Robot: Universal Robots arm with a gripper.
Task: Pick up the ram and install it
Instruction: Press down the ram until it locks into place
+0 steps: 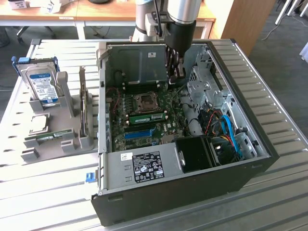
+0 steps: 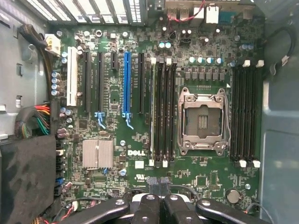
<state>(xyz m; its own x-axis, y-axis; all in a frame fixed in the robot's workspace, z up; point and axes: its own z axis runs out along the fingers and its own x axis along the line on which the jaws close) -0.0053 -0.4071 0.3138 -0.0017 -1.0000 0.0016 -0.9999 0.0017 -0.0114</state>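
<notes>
A green ram stick [image 1: 147,117] sits in a memory slot of the motherboard [image 1: 166,126], just beside the open processor socket [image 1: 146,100]. In the wrist view the ram [image 2: 153,112] shows edge-on in the slot nearest the blue expansion slot [image 2: 126,81], with empty black slots next to it. My gripper [image 1: 175,77] hangs inside the open computer case, above the board and apart from the ram. Its fingertips [image 2: 159,183] are pressed together and shut, with nothing between them.
The black computer case [image 1: 192,192] lies open on a slatted metal table. At the exterior view's left, a grey rack [image 1: 72,139] holds a blue-labelled hard drive [image 1: 42,85], a silver processor chip [image 1: 38,123] and another green stick [image 1: 48,136]. Cables and a drive cage [image 1: 204,89] crowd the case's right side.
</notes>
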